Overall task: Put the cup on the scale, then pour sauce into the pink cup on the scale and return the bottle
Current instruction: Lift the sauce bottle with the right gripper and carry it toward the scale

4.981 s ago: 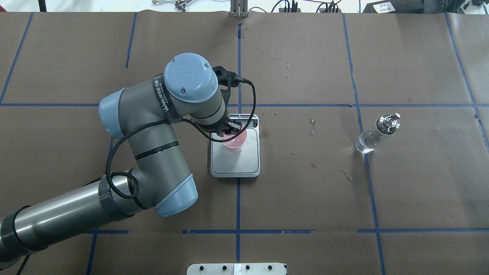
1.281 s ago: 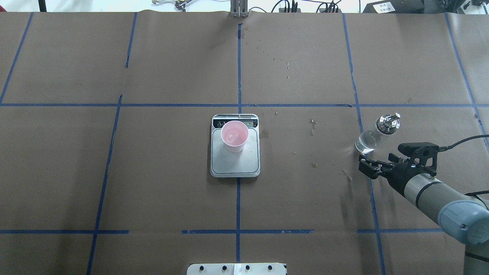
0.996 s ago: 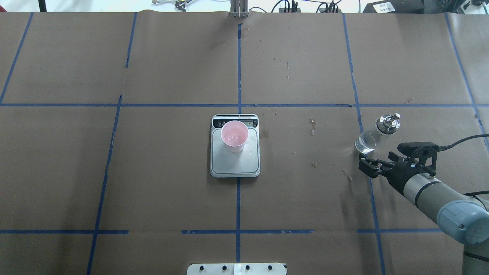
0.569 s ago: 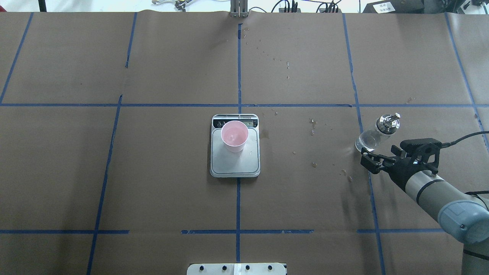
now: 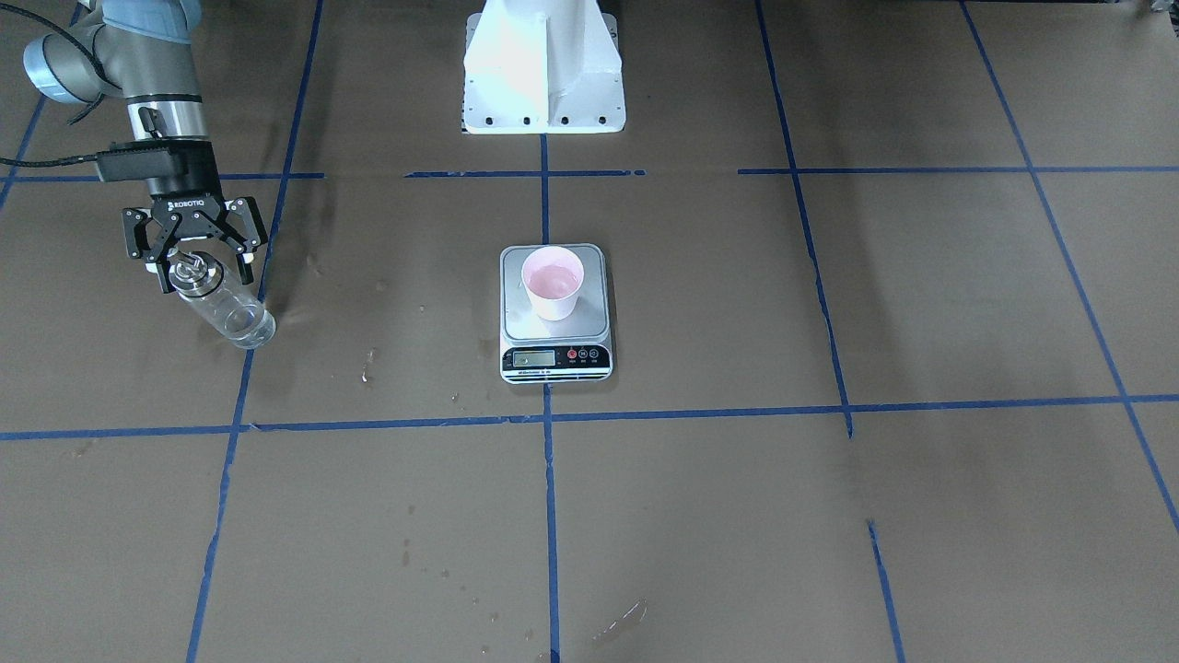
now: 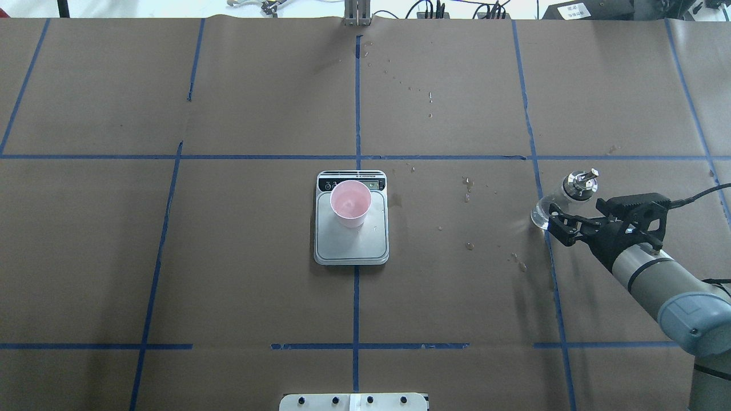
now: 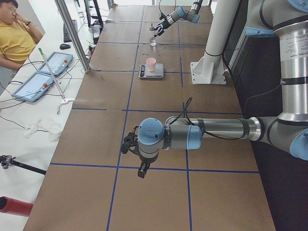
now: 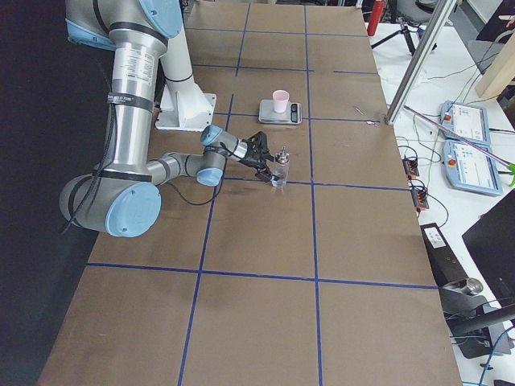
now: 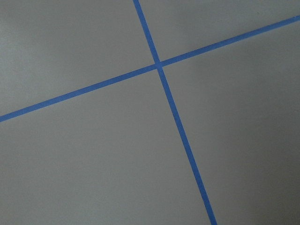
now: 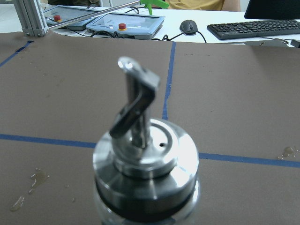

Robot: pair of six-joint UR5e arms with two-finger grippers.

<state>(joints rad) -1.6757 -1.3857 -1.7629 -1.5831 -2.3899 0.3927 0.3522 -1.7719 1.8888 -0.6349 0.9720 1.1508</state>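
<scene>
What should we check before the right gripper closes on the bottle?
1. Cup upright on the scale: ok.
2. Right gripper open: ok.
3. Bottle upright, cap on: ok.
4. Bottle deep enough inside the gripper: cannot tell; the front view only shows it straddling the cap.
5. Left gripper clear of the scale: ok, well away from it.

We see a table (image 6: 257,85) covered in brown paper and gridded with blue tape lines (image 6: 357,114); a white bench (image 7: 24,144) runs beside it, carrying two tablets (image 7: 55,62), a keyboard (image 10: 253,28) and a mouse (image 10: 189,26); an aluminium post (image 7: 73,33) rises at its edge.
</scene>
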